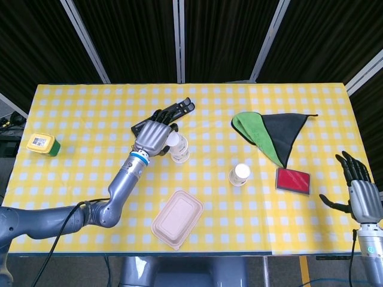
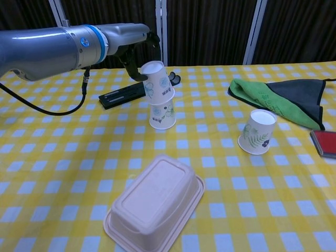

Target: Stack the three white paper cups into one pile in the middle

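left robot hand (image 2: 137, 50) holds a tilted paper cup (image 2: 157, 80) touching the top of the middle cup (image 2: 162, 114). right robot hand (image 1: 362, 194) is spread wide, holding nothing. third cup (image 2: 256, 131) stands apart on the bench (image 2: 63, 173).

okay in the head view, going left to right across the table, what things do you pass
Small yellow and green container → left hand holding a paper cup → lone paper cup → green and black cloth → red block → right hand.

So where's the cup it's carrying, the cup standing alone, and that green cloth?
carried cup (image 2: 158, 80), chest view, on its printed side wall
lone cup (image 2: 256, 134), chest view, on its side wall
green cloth (image 2: 262, 98), chest view, on its green fold
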